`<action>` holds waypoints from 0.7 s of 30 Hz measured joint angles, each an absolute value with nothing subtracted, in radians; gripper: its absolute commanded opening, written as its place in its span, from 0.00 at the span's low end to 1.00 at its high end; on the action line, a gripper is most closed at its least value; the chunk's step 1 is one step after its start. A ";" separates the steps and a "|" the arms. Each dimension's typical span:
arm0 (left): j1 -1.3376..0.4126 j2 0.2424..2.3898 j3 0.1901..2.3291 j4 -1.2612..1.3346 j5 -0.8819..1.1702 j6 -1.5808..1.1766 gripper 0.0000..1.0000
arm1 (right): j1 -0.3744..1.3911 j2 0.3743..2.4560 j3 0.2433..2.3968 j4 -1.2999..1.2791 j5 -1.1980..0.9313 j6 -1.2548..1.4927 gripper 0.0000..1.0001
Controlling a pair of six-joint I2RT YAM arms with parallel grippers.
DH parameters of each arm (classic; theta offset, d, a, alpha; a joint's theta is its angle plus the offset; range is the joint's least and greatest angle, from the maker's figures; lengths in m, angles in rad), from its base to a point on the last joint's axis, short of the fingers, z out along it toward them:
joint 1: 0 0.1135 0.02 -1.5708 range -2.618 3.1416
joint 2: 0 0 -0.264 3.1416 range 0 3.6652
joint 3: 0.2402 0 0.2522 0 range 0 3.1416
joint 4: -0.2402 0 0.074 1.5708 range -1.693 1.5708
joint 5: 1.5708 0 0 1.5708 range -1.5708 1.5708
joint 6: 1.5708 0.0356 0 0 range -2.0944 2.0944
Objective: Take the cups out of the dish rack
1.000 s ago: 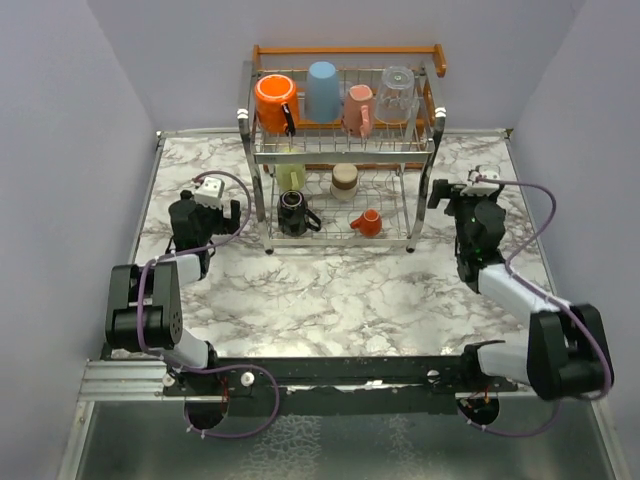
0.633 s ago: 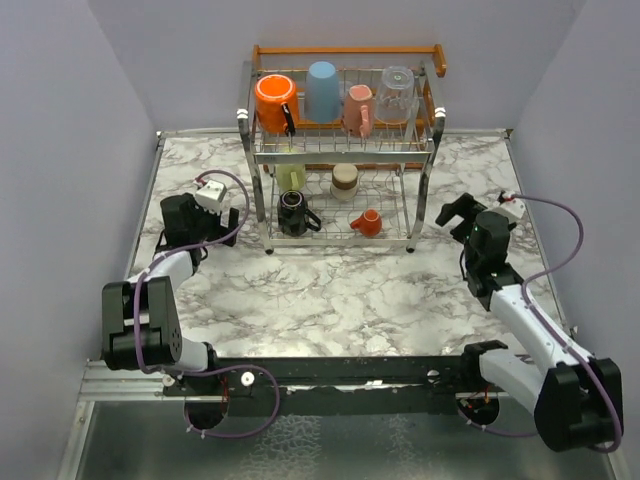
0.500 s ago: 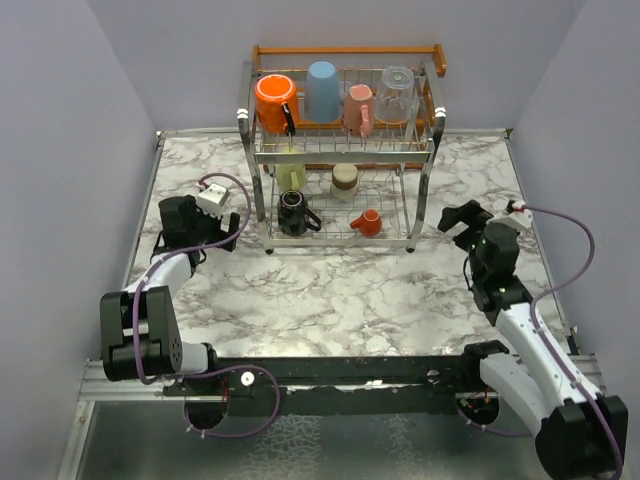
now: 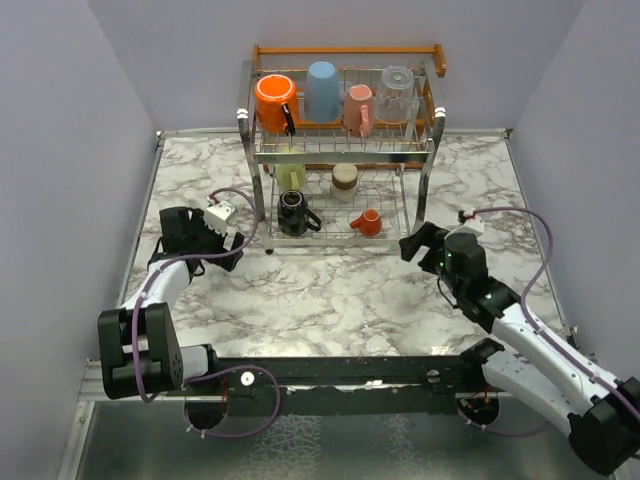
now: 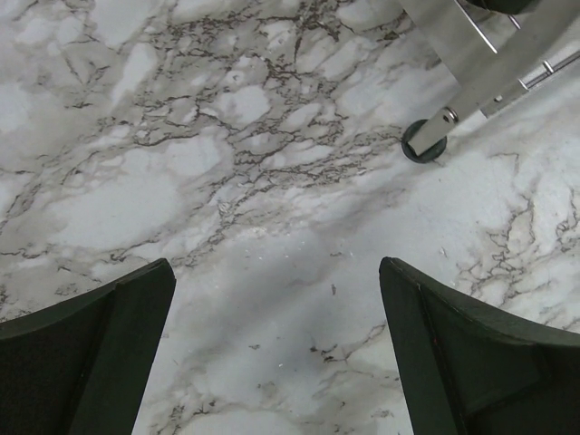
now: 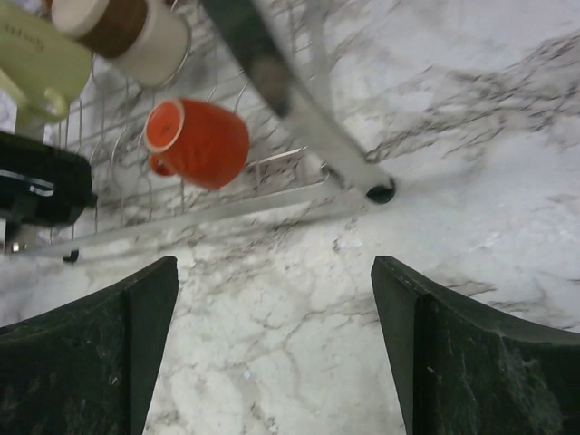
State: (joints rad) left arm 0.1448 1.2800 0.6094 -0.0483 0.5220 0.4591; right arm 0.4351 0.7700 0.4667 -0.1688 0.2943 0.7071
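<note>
The dish rack [image 4: 345, 49] stands at the back of the marble table. Its upper tier holds a bright orange cup [image 4: 273, 100], a light blue cup [image 4: 322, 90], a pink mug [image 4: 357, 108] and a clear glass [image 4: 397, 95]. On the lower tier are a pale yellow cup [image 4: 291, 178], a tan cup [image 4: 345, 181], a black mug [image 4: 293, 213] and a small orange-red cup [image 4: 368, 222] lying on its side [image 6: 199, 142]. My left gripper [image 4: 232, 242] is open over bare marble by the rack's front left leg [image 5: 424, 145]. My right gripper [image 4: 411, 245] is open at the front right corner, empty.
The rack's front right leg [image 6: 304, 109] crosses the right wrist view just ahead of the right fingers [image 6: 453, 362]. Grey walls close in the table on the left, right and back. Marble tabletop [image 4: 330, 300] lies between the rack and the arm bases.
The right arm swung from beside the rack's right end forward and left to its front right corner. The left gripper shifted a little nearer and towards the rack's left leg.
</note>
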 measured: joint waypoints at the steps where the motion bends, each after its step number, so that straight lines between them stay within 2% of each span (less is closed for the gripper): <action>1: 0.145 1.275 0.605 -0.061 0.528 0.467 0.99 | 0.479 0.792 0.479 -0.178 0.305 0.719 0.84; 10: 0.145 1.203 0.574 -0.130 0.568 0.523 0.99 | 0.801 1.116 0.692 -0.221 0.533 0.776 0.82; 21: 0.145 1.139 0.573 -0.182 0.589 0.569 0.99 | 0.832 1.548 1.039 -0.271 0.723 0.800 0.82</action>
